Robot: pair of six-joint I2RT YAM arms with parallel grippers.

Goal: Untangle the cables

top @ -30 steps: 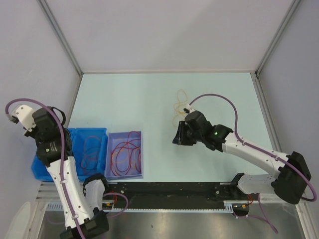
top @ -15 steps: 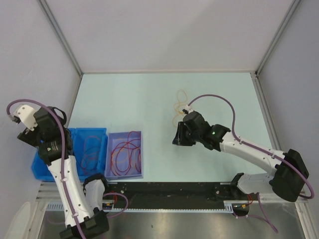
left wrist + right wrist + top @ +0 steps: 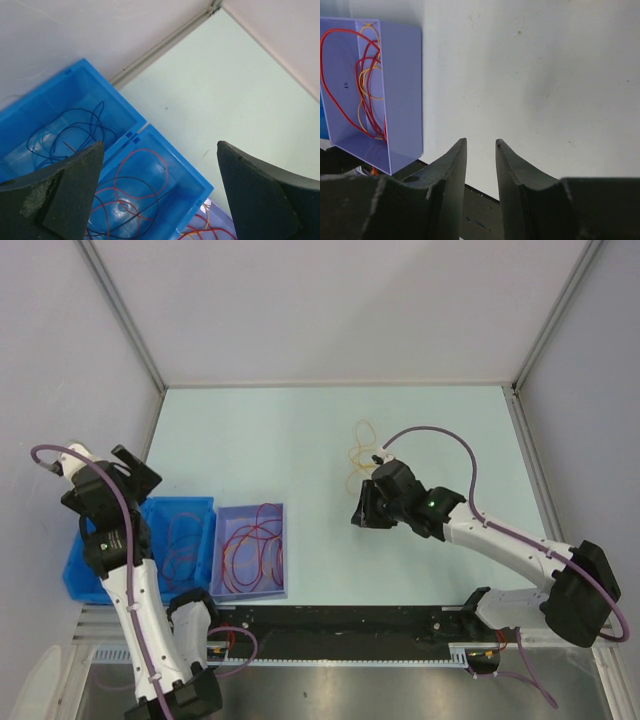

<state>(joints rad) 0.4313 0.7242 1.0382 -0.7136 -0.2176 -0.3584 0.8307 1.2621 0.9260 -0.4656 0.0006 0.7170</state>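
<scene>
Lying on the table: a small tangle of orange and yellow cables, right of centre and toward the far side, apart from every bin.
Tangle and right arm: the tangle sits just beyond the right arm's wrist in the top view; whether they touch I cannot tell.
Left end effector: spread wide, nothing between its 2 fingers, held above the blue bin.
Left end effector, top view: at the table's left edge, over the far end of the blue bin.
Right end effector: fingers drawn almost together, only a narrow gap between them, and nothing in that gap.
Right end effector, top view: pointing left over bare table, between the tangle and the lilac bin, apart from both.
Blue bin: 2 compartments side by side, at the near left of the table.
Blue bin, 1st compartment: dark blue cable loops.
Blue bin, 2nd compartment: red and dark loops mixed together.
Lilac bin: just right of the blue bin, holding red cable loops with thinner yellow-orange ones among them.
</scene>
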